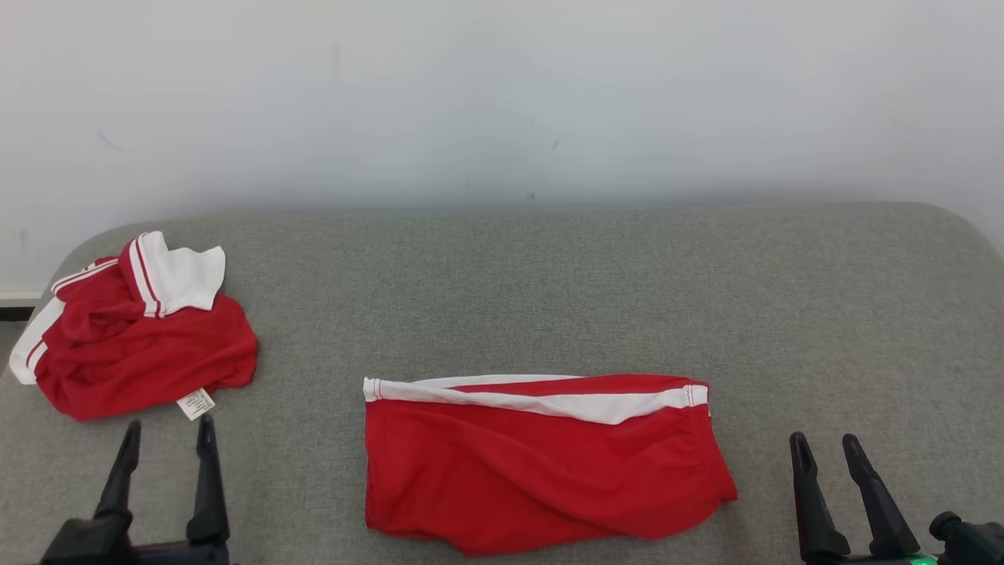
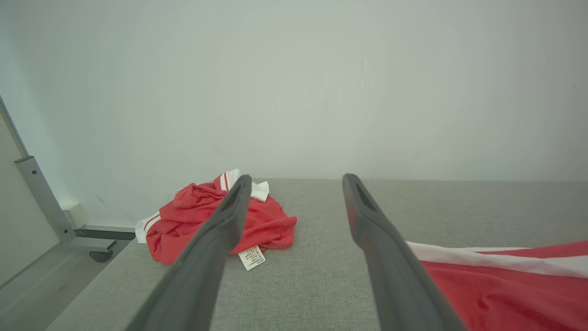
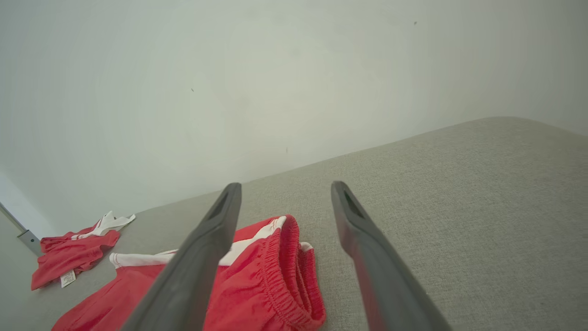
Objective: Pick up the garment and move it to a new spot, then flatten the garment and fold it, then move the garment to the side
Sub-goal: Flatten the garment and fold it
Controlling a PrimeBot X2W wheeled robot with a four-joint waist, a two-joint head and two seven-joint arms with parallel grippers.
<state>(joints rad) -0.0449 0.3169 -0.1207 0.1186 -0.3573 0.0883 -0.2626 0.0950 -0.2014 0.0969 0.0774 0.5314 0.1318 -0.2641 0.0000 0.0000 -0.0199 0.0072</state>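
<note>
**Left hand (image 1: 169, 428) and right hand (image 1: 824, 441) wide, shorts (image 1: 541, 471) folded between**

Dark, tapering fingers rise from the near edge, each pair spread wide and holding nothing. Between them, near the front of the grey, coarse-woven bench (image 1: 549, 282), lie the shorts. They are smooth red cloth folded into a rough rectangle, with a white band slanting along the far edge and a gathered elastic waist at the right end. Well apart, at the bench's left end, sits a crumpled red heap (image 1: 141, 353) with white, red-striped trim. A small white label (image 1: 195, 403) pokes out of it, just beyond the left fingertips. Behind stands a plain pale wall (image 1: 502, 94).
</note>
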